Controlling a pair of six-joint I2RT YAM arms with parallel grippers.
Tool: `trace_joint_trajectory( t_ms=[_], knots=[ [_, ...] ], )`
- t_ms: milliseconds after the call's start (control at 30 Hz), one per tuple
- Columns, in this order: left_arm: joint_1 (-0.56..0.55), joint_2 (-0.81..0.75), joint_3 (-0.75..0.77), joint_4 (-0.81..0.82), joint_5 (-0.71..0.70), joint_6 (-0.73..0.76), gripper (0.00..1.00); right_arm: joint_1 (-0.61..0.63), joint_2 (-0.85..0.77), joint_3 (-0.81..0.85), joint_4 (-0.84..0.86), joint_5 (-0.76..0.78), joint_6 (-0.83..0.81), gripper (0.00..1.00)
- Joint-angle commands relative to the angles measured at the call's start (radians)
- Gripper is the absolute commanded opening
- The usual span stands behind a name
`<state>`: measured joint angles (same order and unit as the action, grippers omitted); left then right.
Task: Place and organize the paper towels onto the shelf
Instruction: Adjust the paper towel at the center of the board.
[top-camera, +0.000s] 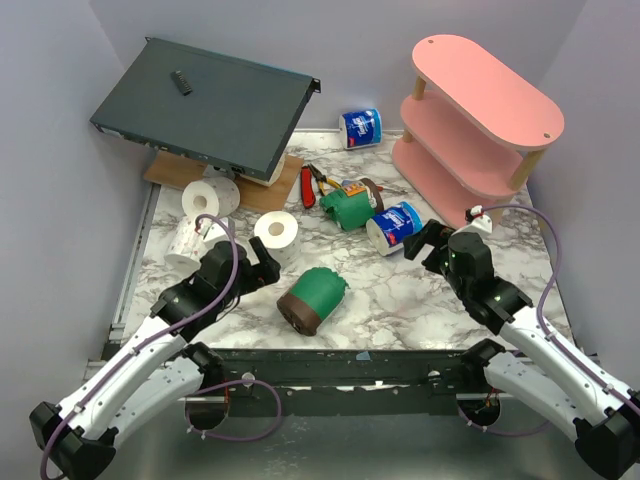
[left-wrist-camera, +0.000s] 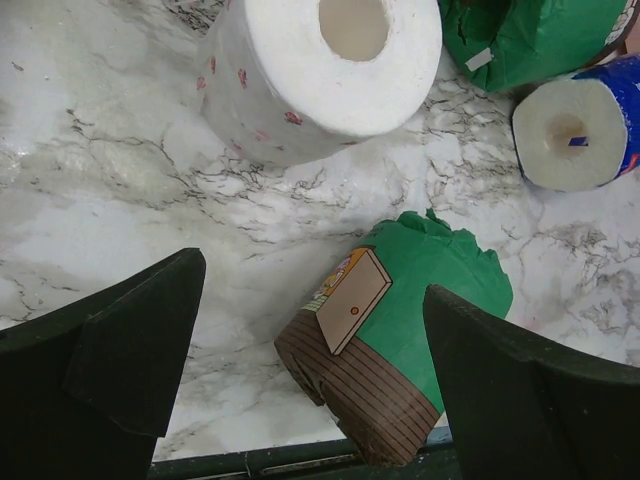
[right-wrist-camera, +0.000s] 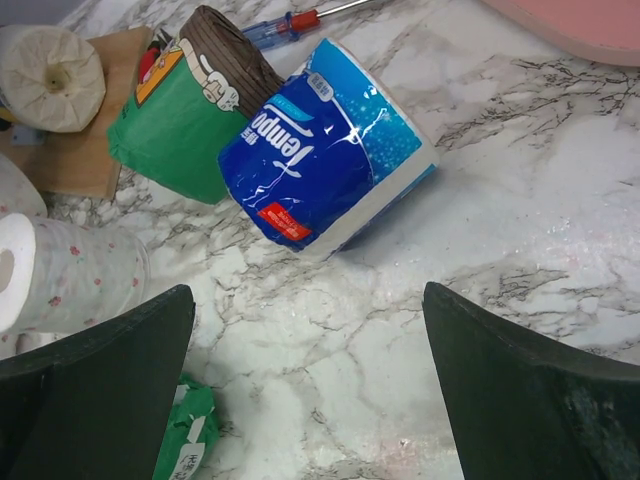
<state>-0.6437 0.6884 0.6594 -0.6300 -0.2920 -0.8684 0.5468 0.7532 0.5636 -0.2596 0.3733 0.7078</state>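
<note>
The pink three-tier shelf (top-camera: 480, 120) stands at the back right with bare boards. Paper towels lie scattered on the marble: a green roll with a brown band (top-camera: 313, 298) at the front, another green one (top-camera: 345, 208), a blue-wrapped roll (top-camera: 395, 226), a second blue one (top-camera: 361, 128) at the back, and white rolls (top-camera: 277, 233) on the left. My left gripper (top-camera: 262, 268) is open, just left of the front green roll (left-wrist-camera: 400, 330). My right gripper (top-camera: 428, 245) is open, with the blue roll (right-wrist-camera: 330, 150) lying just ahead of it. Neither holds anything.
A dark grey flat box (top-camera: 210, 105) rests tilted at the back left over a wooden board (top-camera: 230, 180). Yellow-and-black-handled pliers (top-camera: 310, 185) lie beside the middle green roll. Grey walls enclose the table on three sides.
</note>
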Motion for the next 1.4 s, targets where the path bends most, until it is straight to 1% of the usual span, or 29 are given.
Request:
trace_joint_trajectory(
  t_ms=[0,233,500,567,733,800,900,967,1067,1200,1367],
  knots=[
    [-0.003,-0.039,-0.012,0.02,0.01,0.028,0.98,0.004,0.005,0.011,-0.021,0.01,-0.019,1.0],
    [-0.004,-0.123,-0.057,0.082,0.044,0.099,0.99,0.004,0.027,0.048,-0.025,-0.054,-0.076,1.0],
    [-0.003,-0.138,-0.071,0.087,0.055,0.11,0.99,0.004,0.063,0.066,-0.02,-0.184,-0.105,1.0],
    [-0.004,-0.14,-0.075,0.093,0.075,0.11,0.98,0.004,0.064,0.053,-0.008,-0.194,-0.099,1.0],
    [-0.003,-0.152,-0.11,0.152,0.178,0.12,0.98,0.004,0.051,0.006,0.022,-0.182,-0.054,1.0],
    [-0.003,-0.153,-0.118,0.162,0.202,0.115,0.98,0.003,0.039,-0.02,0.048,-0.203,-0.039,1.0],
    [-0.004,-0.162,-0.128,0.146,0.207,0.098,0.98,0.003,0.029,-0.053,0.091,-0.266,-0.029,1.0],
    [-0.005,-0.18,-0.137,0.114,0.197,0.073,0.98,0.004,0.033,-0.071,0.133,-0.344,-0.035,1.0],
    [-0.004,-0.214,-0.157,0.067,0.188,0.02,0.97,0.004,0.046,-0.095,0.213,-0.5,-0.042,0.99],
    [-0.003,-0.287,-0.205,0.051,0.232,-0.058,0.96,0.004,0.098,-0.113,0.322,-0.652,-0.038,0.99],
    [-0.005,-0.372,-0.245,-0.013,0.311,-0.136,0.94,0.016,0.157,-0.107,0.365,-0.711,-0.048,0.98]
  ],
)
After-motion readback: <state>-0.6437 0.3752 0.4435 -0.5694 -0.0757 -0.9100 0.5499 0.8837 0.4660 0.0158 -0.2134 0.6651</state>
